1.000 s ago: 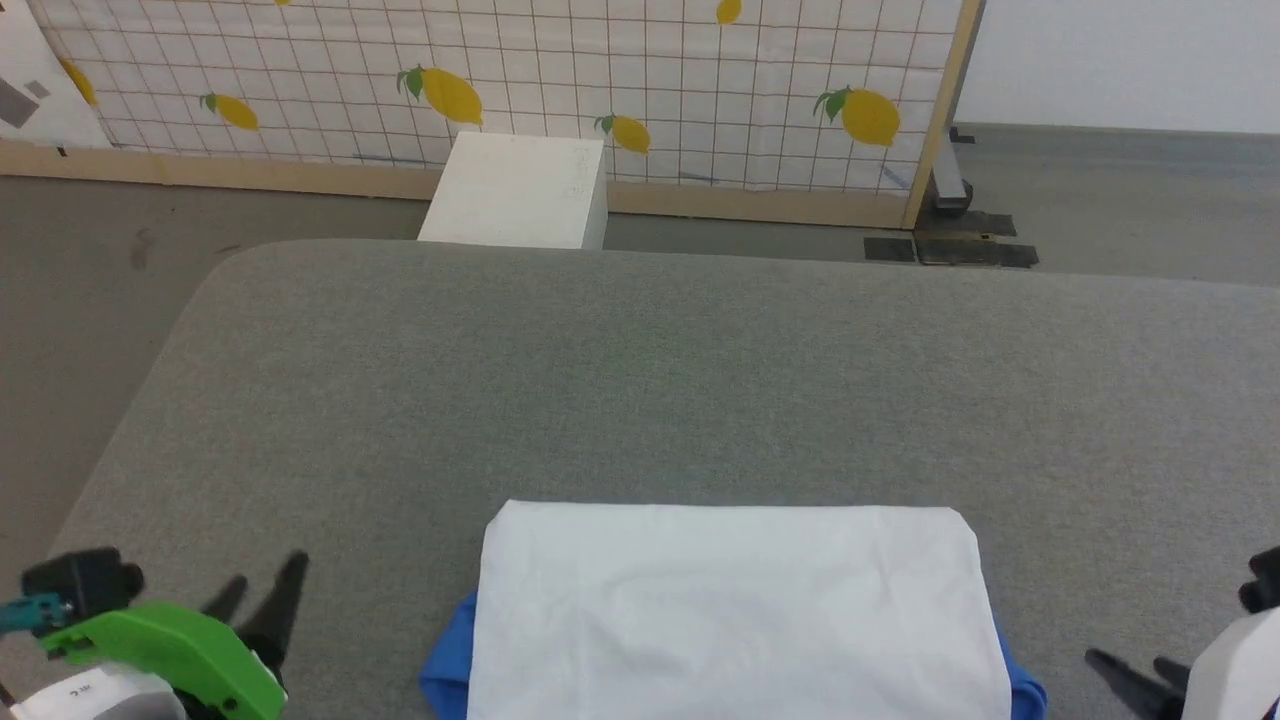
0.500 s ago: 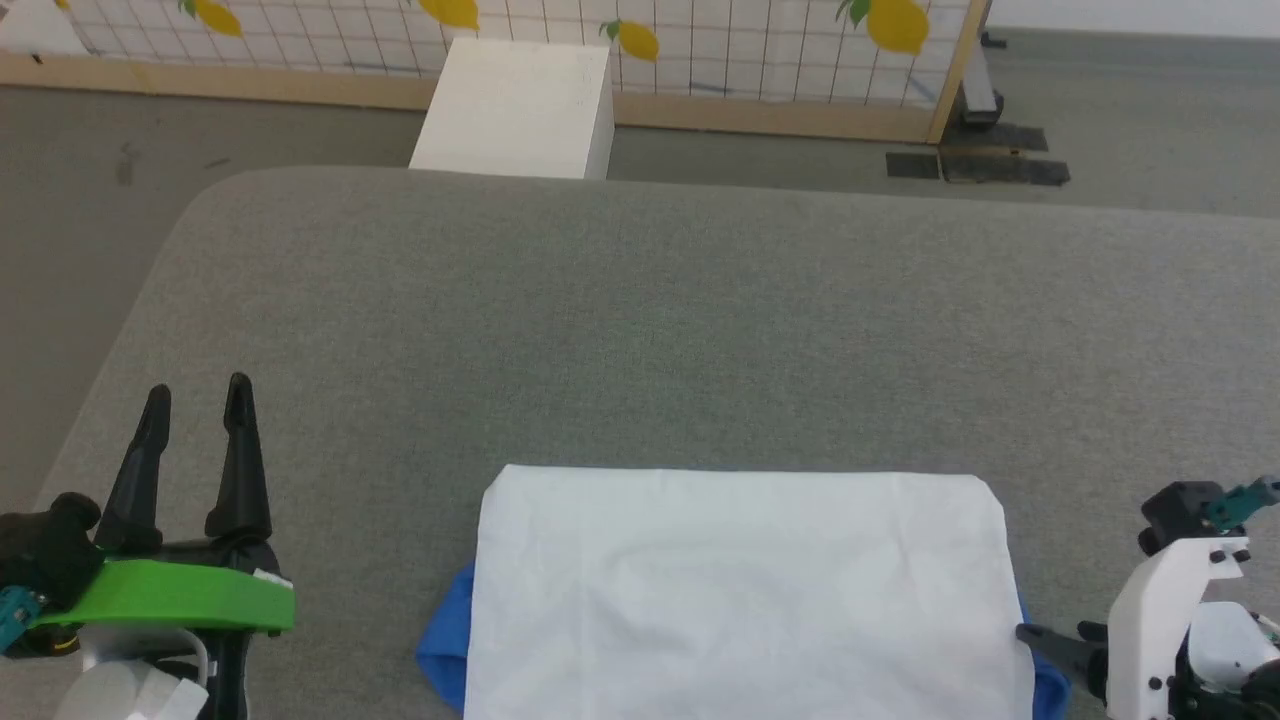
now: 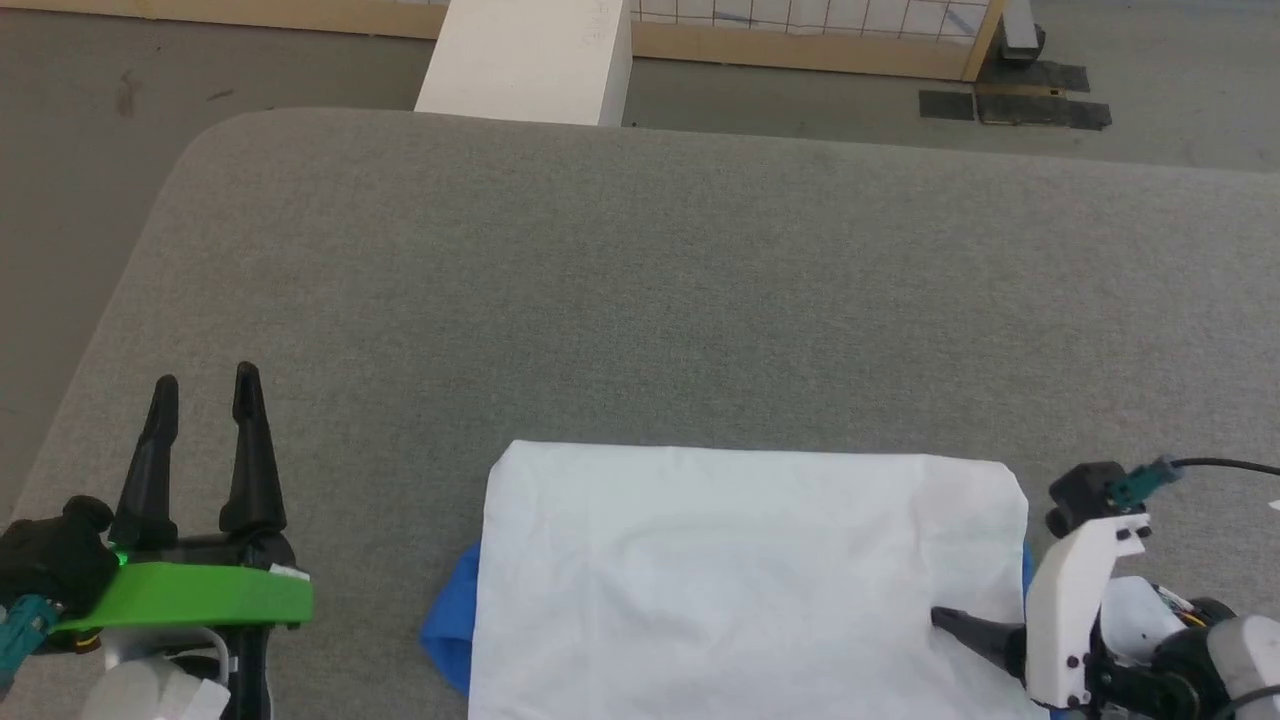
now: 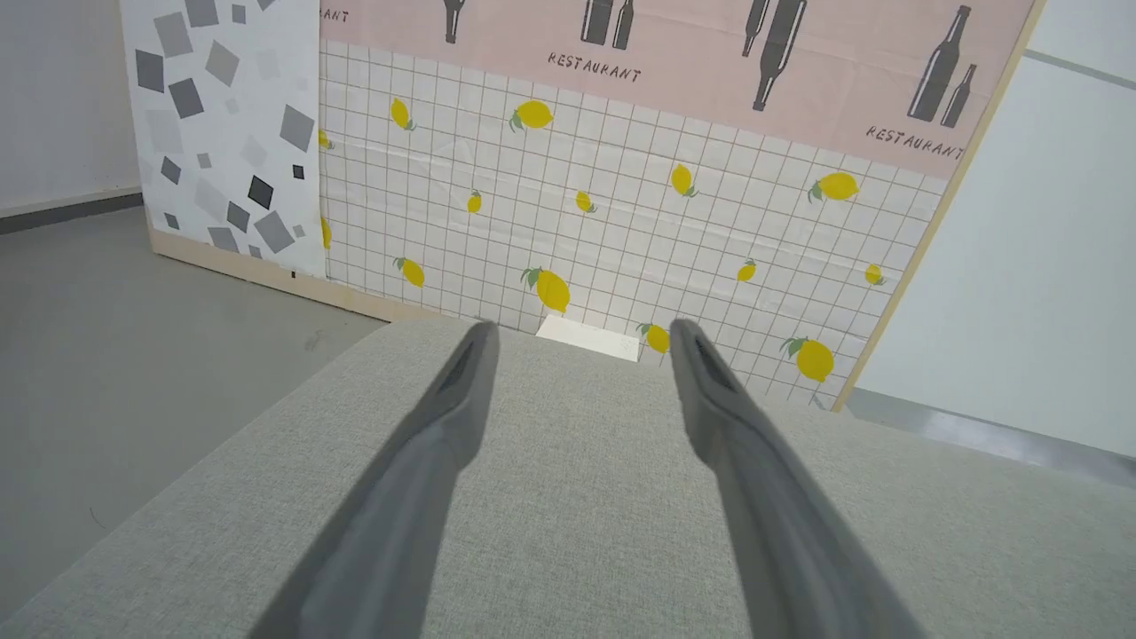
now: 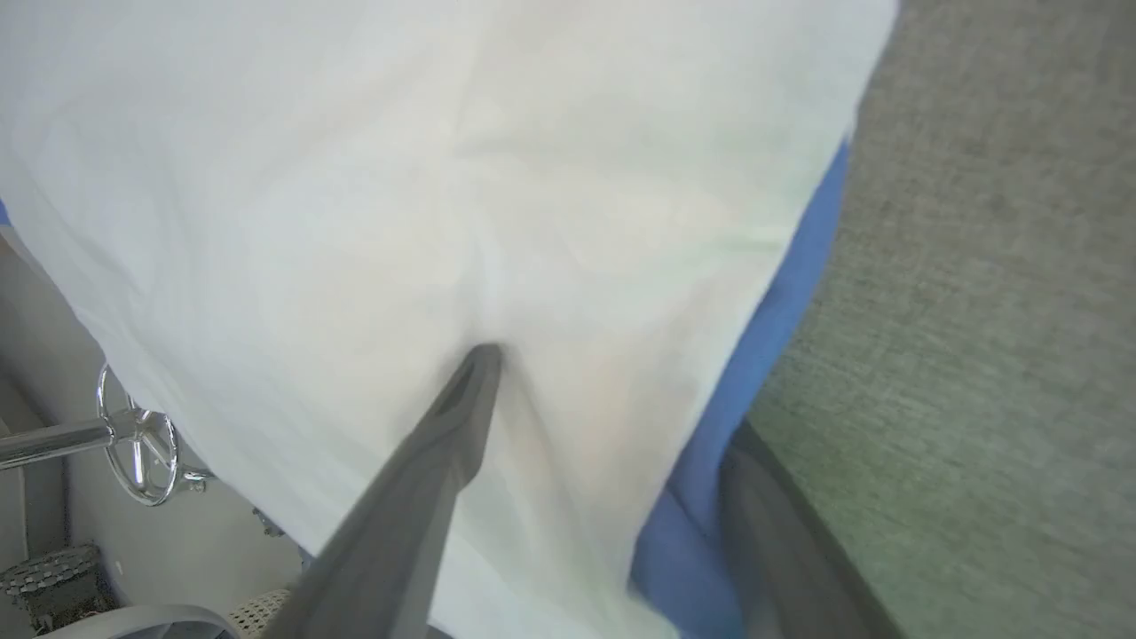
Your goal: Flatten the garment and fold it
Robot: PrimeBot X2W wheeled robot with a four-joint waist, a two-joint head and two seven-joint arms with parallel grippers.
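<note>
The T-shirt (image 3: pixel 740 570) lies flat at the surface's (image 3: pixel 640 300) near edge. The right gripper (image 5: pixel 612 395), jaws spread, straddles its right blue-trimmed edge; the left gripper (image 3: pixel 205 378) hovers spread, empty. Folding likely begins: next, pinch that edge.

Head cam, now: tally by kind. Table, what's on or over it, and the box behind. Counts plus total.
garment: 1
white box: 1
table: 1
claws: 2, left claw and right claw
Total: 5
</note>
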